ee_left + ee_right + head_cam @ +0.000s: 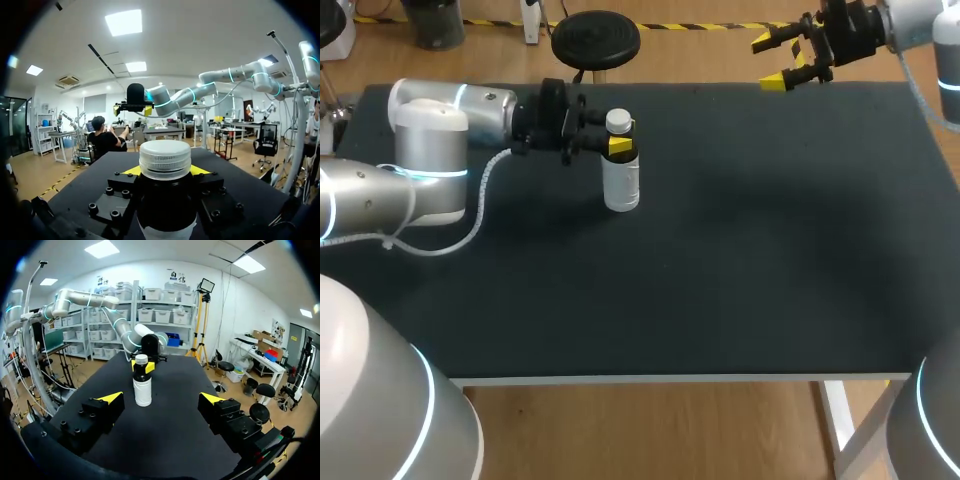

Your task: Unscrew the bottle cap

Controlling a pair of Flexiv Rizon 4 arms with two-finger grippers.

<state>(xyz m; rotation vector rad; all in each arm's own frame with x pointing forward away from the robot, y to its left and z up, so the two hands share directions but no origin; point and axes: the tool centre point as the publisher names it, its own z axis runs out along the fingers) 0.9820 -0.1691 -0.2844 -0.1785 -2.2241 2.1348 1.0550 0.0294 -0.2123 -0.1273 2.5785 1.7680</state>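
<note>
Bottle (621, 178) stands upright on the black table (740, 260), in its far left part, with the white cap (618, 121) on top. The tabletop is dark, flat and matte.

The left arm (450, 130) comes in from the left and lies level, low over the surface. The left gripper (620, 146) pinches the bottle's neck just under the cap, one yellow tip on each side. Its wrist view looks across the cap (165, 158) from close behind.

The right arm (910, 20) hangs at the far right corner. The right gripper (775, 62) is spread wide over the table's far edge and holds nothing. In its wrist view the bottle (142, 387) stands well ahead of the parted fingers.

The bottle is near the far edge and well apart from the near and right edges. A wide stretch of tabletop lies between it and the right gripper.
</note>
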